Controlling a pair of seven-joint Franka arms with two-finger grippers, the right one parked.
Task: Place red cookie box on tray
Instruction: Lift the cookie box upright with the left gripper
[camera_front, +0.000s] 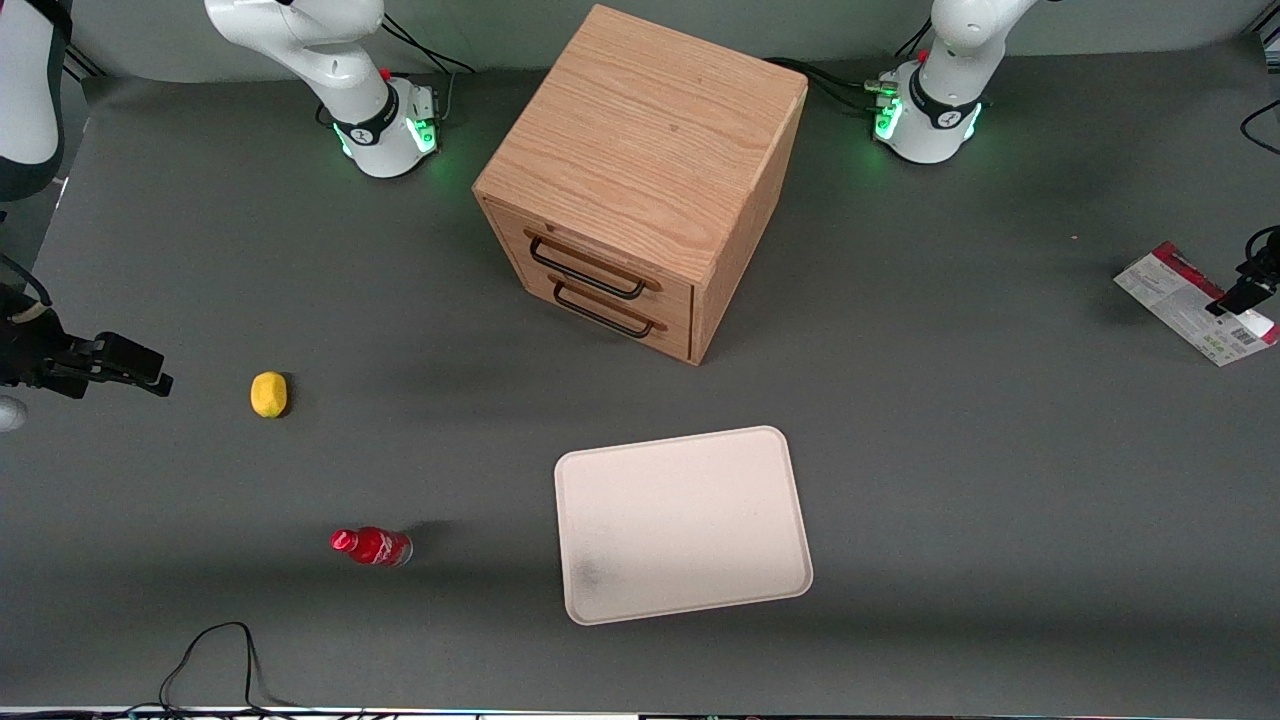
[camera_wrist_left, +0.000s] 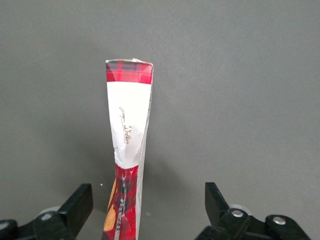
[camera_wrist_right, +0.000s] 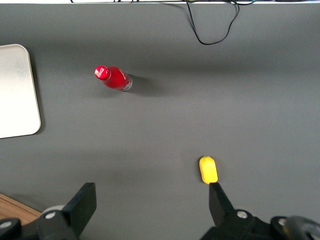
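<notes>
My gripper (camera_wrist_left: 145, 210) hangs over the red cookie box (camera_front: 1190, 312) at right edge of front frame, jaws spread, 1 finger each side, box off-centre between them. Risk: thin carton tips or slips on closing. Tray (camera_front: 700, 480) sits lower centre, well apart.

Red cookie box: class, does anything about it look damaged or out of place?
Yes. The red cookie box looks pinched and twisted at its white middle, a crumpled carton. It lies far toward the working arm's end of the table, well off the tray. The open pincer straddles it.
</notes>
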